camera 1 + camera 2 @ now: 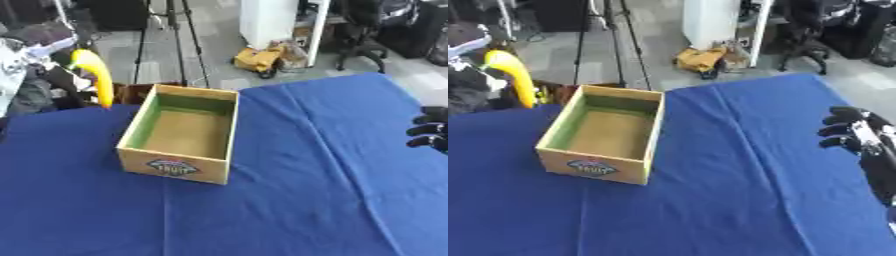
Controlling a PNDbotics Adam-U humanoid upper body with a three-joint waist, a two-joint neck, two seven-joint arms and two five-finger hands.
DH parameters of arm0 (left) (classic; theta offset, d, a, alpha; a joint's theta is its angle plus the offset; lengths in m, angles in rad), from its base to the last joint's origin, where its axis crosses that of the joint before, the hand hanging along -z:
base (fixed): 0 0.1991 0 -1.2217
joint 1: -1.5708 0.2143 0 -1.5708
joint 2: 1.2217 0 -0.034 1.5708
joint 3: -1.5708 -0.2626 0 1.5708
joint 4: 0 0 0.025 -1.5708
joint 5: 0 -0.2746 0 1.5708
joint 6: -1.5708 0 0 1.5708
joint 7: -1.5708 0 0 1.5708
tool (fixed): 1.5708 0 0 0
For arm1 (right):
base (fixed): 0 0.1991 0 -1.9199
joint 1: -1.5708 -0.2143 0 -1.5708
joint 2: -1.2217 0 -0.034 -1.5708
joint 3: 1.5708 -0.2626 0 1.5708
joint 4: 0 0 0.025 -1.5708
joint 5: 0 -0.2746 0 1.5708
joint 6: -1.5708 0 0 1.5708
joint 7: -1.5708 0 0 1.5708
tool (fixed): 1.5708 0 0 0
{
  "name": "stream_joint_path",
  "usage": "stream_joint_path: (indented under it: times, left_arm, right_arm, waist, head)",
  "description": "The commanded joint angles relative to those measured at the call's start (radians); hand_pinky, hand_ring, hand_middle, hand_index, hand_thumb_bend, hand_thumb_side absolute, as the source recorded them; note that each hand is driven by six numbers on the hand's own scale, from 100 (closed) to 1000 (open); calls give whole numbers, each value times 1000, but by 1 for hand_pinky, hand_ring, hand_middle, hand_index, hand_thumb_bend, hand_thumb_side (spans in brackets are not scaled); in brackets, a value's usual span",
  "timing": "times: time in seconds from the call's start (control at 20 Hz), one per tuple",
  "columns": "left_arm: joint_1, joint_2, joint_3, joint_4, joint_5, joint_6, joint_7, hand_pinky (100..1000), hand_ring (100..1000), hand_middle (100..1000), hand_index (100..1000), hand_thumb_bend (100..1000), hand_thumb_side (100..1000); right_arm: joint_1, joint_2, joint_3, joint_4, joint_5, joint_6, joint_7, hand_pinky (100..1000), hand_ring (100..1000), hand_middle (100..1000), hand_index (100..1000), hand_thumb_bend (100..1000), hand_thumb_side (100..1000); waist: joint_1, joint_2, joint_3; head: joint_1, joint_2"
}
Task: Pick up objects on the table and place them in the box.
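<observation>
Up at the far left edge, a yellow banana (94, 72) sits pinched in the left hand (54, 67), just left of and above the open wooden box (229, 131), which looks empty. Carry step, I'd say: next it wants swinging right over the box and lowering. Well off to the right, the right hand (852, 131) hangs idle, fingers curled on nothing.

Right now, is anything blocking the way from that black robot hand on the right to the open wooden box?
Nothing visible: only bare blue tablecloth lies between the right hand and the wooden box.
</observation>
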Motion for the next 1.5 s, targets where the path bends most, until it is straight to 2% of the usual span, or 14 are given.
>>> stream_joint_path:
  times: [0.05,0.35,0.75,0.85,1.25,1.5]
  left_arm:
    - [-38,-17,-15,-37,19,-16,-4,775,601,558,655,100,161]
    - [-36,-72,-42,-46,18,-42,-23,777,602,561,656,100,168]
    - [-12,-84,-51,-24,-22,-53,-33,782,603,566,658,100,168]
    - [-3,-79,-62,-14,-34,-50,-39,803,609,577,669,130,159]
    - [20,-133,-91,15,-182,-61,-44,819,612,585,676,154,159]
    - [38,-178,-85,48,-275,-77,-24,813,616,589,679,159,175]
  right_arm:
    - [-12,-32,-5,-6,-7,0,6,579,631,626,759,100,658]
    - [-17,-26,-1,-5,-9,1,10,579,631,625,760,100,658]
    - [-18,-23,-2,-5,-8,1,11,579,632,625,759,100,659]
    - [-20,-21,-2,-5,-8,1,11,579,632,624,759,100,659]
    - [-26,-10,-1,-4,-8,0,13,579,632,623,759,100,659]
    - [-31,-4,-1,-4,-9,0,13,579,629,622,759,100,659]
  waist:
    - [-3,-21,-6]
    - [0,-19,-20]
    - [4,-11,-26]
    - [10,-7,-32]
    - [13,8,-62]
    - [11,20,-74]
  head:
    - [6,-2]
    - [12,-5]
    - [12,-11]
    - [10,-16]
    - [23,-29]
    - [27,-35]
